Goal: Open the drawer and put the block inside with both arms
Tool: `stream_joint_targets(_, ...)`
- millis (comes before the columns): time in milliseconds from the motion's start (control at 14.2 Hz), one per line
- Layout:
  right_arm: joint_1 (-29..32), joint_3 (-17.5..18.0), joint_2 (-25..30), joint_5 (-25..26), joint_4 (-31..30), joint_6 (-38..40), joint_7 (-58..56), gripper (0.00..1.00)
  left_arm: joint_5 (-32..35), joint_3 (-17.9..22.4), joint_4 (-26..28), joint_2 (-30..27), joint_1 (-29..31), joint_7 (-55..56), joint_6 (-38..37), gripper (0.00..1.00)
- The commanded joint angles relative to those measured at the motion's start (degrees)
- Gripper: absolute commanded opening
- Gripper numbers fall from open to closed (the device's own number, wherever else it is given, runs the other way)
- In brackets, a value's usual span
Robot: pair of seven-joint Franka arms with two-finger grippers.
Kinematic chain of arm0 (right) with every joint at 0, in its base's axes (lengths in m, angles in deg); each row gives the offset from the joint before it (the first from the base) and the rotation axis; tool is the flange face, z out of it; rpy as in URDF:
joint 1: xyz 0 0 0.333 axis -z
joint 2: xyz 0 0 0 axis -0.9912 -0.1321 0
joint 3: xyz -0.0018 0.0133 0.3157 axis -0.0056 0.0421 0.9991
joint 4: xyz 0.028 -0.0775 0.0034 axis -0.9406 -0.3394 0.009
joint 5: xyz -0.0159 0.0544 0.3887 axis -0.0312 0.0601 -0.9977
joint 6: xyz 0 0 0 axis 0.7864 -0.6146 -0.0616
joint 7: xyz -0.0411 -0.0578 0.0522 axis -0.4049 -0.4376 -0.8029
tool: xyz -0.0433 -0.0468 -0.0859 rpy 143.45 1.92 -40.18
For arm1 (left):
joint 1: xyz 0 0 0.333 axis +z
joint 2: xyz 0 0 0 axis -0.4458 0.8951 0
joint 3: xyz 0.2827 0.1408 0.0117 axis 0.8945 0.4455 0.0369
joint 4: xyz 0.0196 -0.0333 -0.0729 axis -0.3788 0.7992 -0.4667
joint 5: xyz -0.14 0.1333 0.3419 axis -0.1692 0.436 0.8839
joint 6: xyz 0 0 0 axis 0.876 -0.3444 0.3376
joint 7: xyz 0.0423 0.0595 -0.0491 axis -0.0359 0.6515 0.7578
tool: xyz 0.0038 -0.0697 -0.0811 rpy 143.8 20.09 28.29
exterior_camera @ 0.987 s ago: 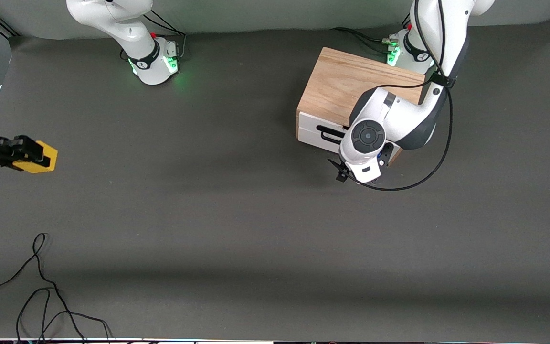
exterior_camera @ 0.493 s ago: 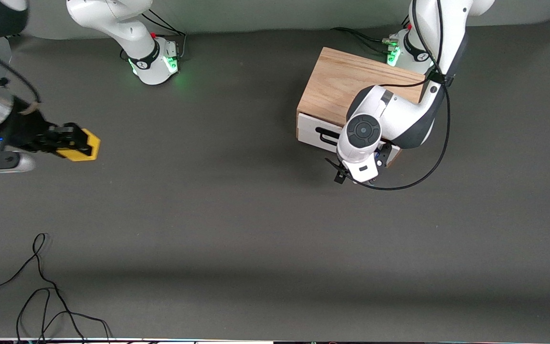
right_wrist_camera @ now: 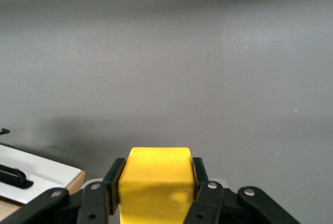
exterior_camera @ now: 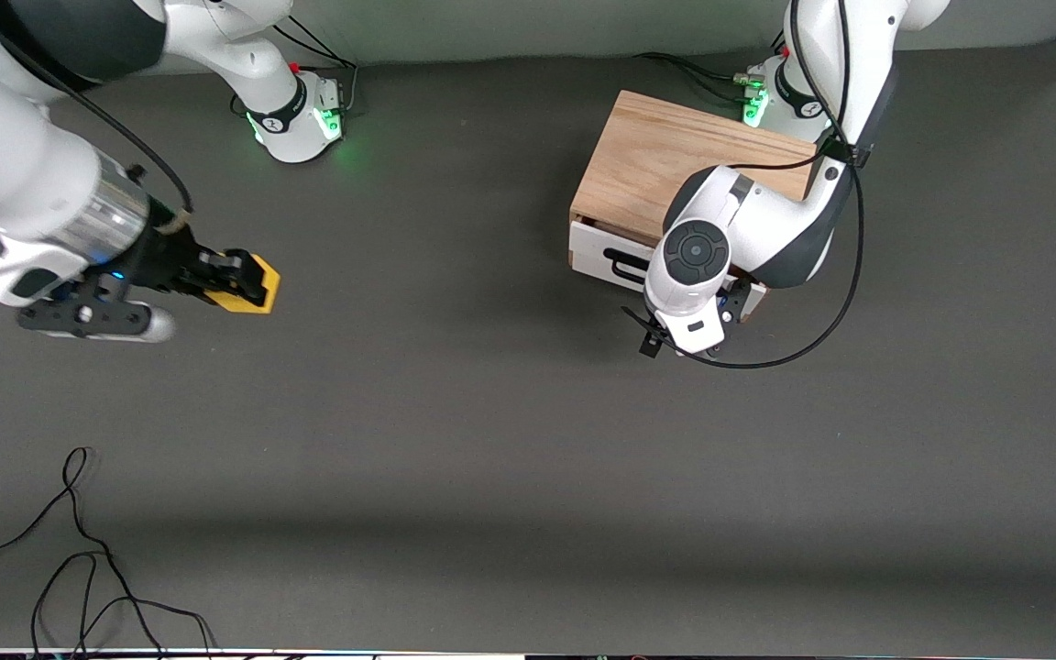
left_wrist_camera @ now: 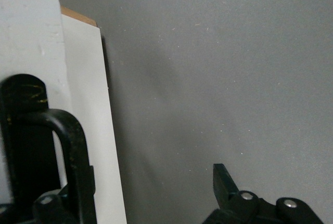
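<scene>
the block (exterior_camera: pixel 251 282), a small yellow-orange cube with plain faces, is clamped between the right hand (exterior_camera: pixel 239 278) fingers, up over the surface toward the right arm's end. the drawer (exterior_camera: pixel 615 259), white-fronted with a long black bar handle, sits in a light oak box (exterior_camera: pixel 665 160), seemingly pulled out slightly.

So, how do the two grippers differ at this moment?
The right gripper is shut on the yellow block in the air over bare table; the left gripper holds no block and sits at the drawer's black bar handle. One left finger stands apart from that handle. Both are black and two-fingered.
</scene>
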Motion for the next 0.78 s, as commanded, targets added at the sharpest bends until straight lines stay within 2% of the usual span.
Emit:
stream_joint_targets(0, -0.4, 0.0, -3.6, -0.6, 0.4, -4.5, 1.9, 0.0, 3.5, 1.4, -5.3, 2.3, 0.4, -1.3, 3.2, 0.99)
stream_joint_targets(211, -0.8, 0.0, -7.4, -0.4, 0.2, -9.5, 2.2, 0.0, 3.0, 1.1, -6.0, 1.9, 0.4, -1.2, -3.9, 0.99)
stream_joint_targets(423, -0.8, 0.0, -10.8, -0.4, 0.1, -14.2, 2.1, 0.0, 0.5, 1.1, -10.2, 2.2, 0.4, -1.3, -12.1, 0.99)
stream_joint_targets(705, -0.2, -0.2, -14.3, 1.0, 0.1, -17.6, -1.2, 0.0, 0.2, 1.1, -12.0, 2.3, 0.1, -1.2, -16.5, 0.99)
